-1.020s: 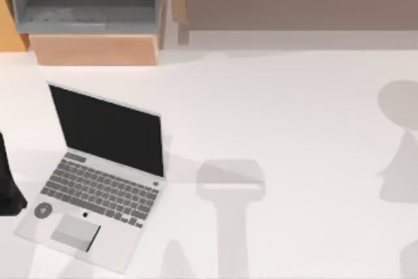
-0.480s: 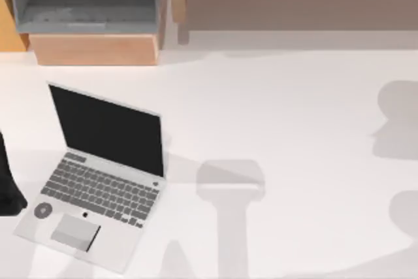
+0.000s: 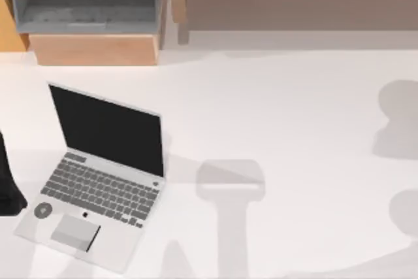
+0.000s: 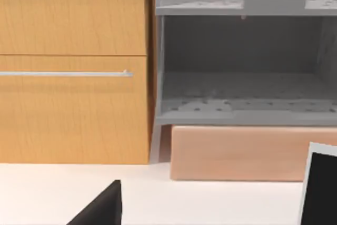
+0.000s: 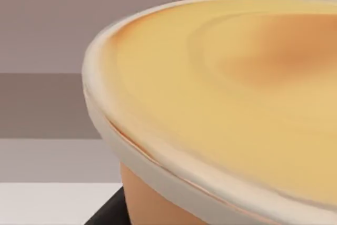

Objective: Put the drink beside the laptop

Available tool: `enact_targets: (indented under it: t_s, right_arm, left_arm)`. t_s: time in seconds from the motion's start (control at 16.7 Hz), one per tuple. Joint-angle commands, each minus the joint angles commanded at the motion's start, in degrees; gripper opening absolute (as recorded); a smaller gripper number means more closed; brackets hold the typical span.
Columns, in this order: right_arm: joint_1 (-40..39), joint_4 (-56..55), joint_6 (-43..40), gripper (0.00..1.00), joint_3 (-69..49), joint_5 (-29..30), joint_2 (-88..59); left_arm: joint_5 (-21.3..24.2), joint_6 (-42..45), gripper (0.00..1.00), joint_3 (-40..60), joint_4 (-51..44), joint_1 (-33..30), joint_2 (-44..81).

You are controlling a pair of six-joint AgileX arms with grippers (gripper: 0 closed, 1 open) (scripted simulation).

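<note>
Looking down, we see the white table point(image 3: 294, 109) with the open laptop point(image 3: 98, 174) at its left side, our left arm point(image 3: 8, 187) parked at the left edge just beside it. Our right wrist view has the drink point(image 5: 221, 114) very close, a dark finger point(image 5: 108, 212) at its side; we cannot tell either gripper's state.

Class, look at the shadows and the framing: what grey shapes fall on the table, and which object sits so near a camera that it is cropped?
Top view: soft grey shadows lie on the white table, right of the laptop. Right wrist view: the drink looms close, cropped by the frame.
</note>
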State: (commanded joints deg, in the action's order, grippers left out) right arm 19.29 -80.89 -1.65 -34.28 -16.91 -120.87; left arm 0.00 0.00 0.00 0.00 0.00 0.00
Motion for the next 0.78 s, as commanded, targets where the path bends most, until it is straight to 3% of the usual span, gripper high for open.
enact_targets:
  t_s: [0.42,0.78]
  right_arm:
    - [0.00,0.00,0.00,0.02,0.00,0.00,0.00]
    - [0.00,0.00,0.00,0.00,0.00,0.00,0.00]
  left_arm:
    - [0.00,0.00,1.00,0.00,0.00,0.00,0.00]
    - [0.00,0.00,1.00,0.00,0.00,0.00,0.00]
